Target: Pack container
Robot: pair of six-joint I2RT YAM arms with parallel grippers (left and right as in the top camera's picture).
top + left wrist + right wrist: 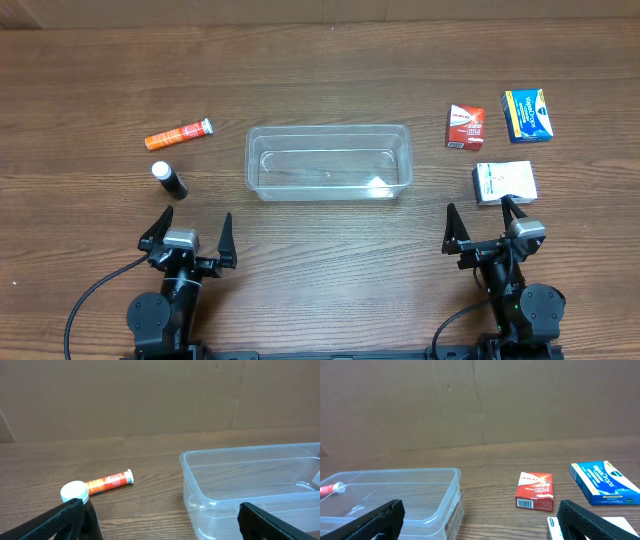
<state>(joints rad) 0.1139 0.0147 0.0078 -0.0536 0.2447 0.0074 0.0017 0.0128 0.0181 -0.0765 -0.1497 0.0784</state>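
Both arms sit at the near edge, left gripper (198,214) and right gripper (478,203) spread wide and holding nothing. The container (328,162) lies dead centre between them, farther up the table, long axis running left to right, apparently nothing packed in it. Closest pickup is the white box (505,183), just ahead of the right fingers, the outer fingertip at its near edge. The bottle (168,180) stands just ahead and outward of the left fingers. Either first reach looks short, and the carry then goes inward.
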